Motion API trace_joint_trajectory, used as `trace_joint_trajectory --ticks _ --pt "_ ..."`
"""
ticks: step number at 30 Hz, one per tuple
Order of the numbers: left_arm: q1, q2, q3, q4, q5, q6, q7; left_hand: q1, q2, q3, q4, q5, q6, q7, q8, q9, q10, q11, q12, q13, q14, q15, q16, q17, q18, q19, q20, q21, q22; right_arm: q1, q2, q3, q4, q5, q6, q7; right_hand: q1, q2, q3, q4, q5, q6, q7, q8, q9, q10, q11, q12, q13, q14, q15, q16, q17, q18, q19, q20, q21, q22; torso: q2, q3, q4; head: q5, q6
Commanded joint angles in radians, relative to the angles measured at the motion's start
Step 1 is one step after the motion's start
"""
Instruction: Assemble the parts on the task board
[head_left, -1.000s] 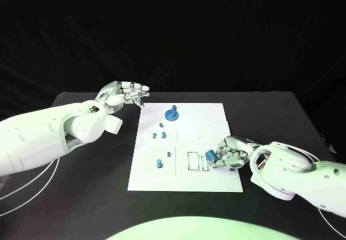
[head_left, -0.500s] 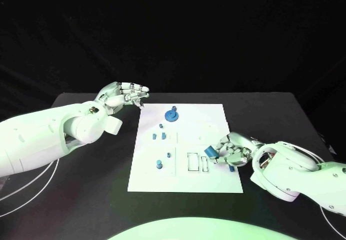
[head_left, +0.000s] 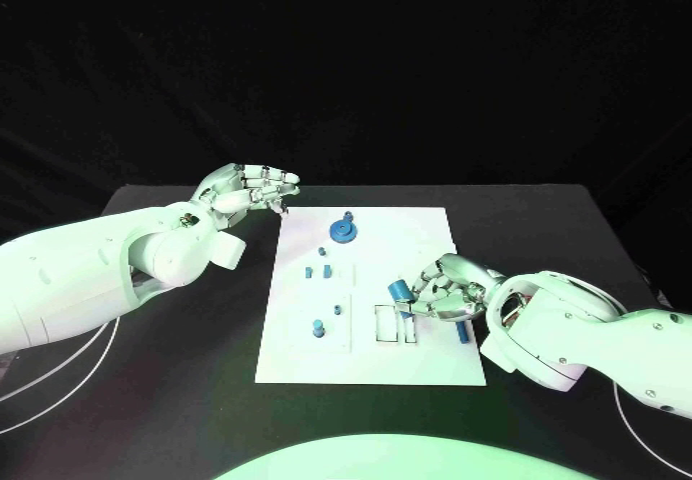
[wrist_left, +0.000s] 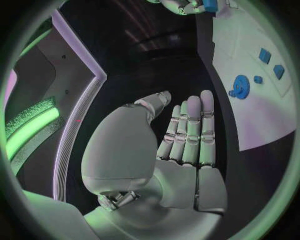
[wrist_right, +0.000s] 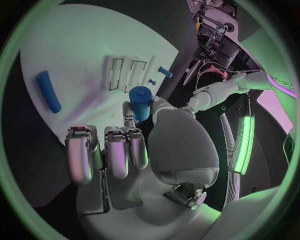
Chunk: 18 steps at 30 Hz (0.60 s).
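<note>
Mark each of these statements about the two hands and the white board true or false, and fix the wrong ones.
1. The right hand holds a blue cylinder. True.
2. The left hand grips a blue part. False: it holds nothing and hovers off the task board's far left corner.
3. A blue gear sits near the board's far edge. True.
4. A blue bar lies on the black table. False: it lies on the board.

I see a dim black backdrop, the task board (head_left: 368, 300) bright under a greenish wash; my wrist views bend straight edges, with glowing green strips at their rims.
</note>
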<state>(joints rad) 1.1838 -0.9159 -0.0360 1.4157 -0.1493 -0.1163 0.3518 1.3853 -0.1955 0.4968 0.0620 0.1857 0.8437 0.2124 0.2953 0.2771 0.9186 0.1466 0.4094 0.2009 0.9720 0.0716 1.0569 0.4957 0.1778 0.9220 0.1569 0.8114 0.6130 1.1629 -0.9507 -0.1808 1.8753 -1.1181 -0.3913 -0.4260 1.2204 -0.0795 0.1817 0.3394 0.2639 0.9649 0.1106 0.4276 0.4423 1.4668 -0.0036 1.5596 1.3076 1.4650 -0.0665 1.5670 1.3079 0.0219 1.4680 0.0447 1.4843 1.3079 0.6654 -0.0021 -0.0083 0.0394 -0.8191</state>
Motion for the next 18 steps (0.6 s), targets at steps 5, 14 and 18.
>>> trace_joint_trajectory --ticks 5,14,18 --pt "0.0 -0.001 0.001 0.004 0.001 0.013 0.004 0.007 -0.001 -0.006 0.002 0.004 -0.005 -0.002 0.007 0.0 -0.01 -0.001 0.004 -0.001 -0.009 0.001 -0.003 -0.001 0.005 -0.003 0.007 -0.006 -0.002 -0.018 0.032 -0.002 -0.03 0.019 0.096 -0.01 -0.049 -0.004 0.078 -0.049 -0.015 0.065 -0.052 0.029 0.032 0.1 -0.011 0.003 0.258 0.105 -0.008 0.002 0.256 -0.005 0.078 -0.01 -0.003 0.241 0.0 0.0006 0.0 0.004 -0.005" --pt "0.001 -0.003 0.001 0.005 0.001 0.013 0.004 0.007 -0.001 -0.006 0.002 0.004 -0.005 -0.002 0.007 0.0 -0.01 -0.001 0.004 -0.001 -0.009 0.001 -0.003 -0.001 0.005 -0.003 0.007 -0.006 -0.002 -0.028 0.048 -0.004 -0.041 -0.01 0.113 -0.013 -0.096 -0.014 0.091 -0.049 -0.031 0.066 -0.053 0.034 0.037 0.1 -0.011 0.003 0.258 0.104 -0.009 0.001 0.255 -0.005 0.078 -0.011 -0.004 0.24 0.0 0.0012 -0.0005 0.006 -0.007" --pt "0.001 -0.004 0.001 0.006 0.001 0.014 0.003 0.007 -0.001 -0.006 0.002 0.004 -0.005 -0.002 0.007 0.0 -0.01 -0.001 0.004 -0.001 -0.009 0.001 -0.003 -0.001 0.005 -0.003 0.007 -0.006 -0.002 -0.029 0.055 -0.004 -0.041 -0.025 0.109 -0.013 -0.101 -0.017 0.092 -0.05 -0.034 0.067 -0.053 0.035 0.038 0.1 -0.011 0.004 0.258 0.104 -0.009 0.001 0.256 -0.005 0.078 -0.011 -0.004 0.24 0.0 0.0015 -0.001 0.007 -0.007"
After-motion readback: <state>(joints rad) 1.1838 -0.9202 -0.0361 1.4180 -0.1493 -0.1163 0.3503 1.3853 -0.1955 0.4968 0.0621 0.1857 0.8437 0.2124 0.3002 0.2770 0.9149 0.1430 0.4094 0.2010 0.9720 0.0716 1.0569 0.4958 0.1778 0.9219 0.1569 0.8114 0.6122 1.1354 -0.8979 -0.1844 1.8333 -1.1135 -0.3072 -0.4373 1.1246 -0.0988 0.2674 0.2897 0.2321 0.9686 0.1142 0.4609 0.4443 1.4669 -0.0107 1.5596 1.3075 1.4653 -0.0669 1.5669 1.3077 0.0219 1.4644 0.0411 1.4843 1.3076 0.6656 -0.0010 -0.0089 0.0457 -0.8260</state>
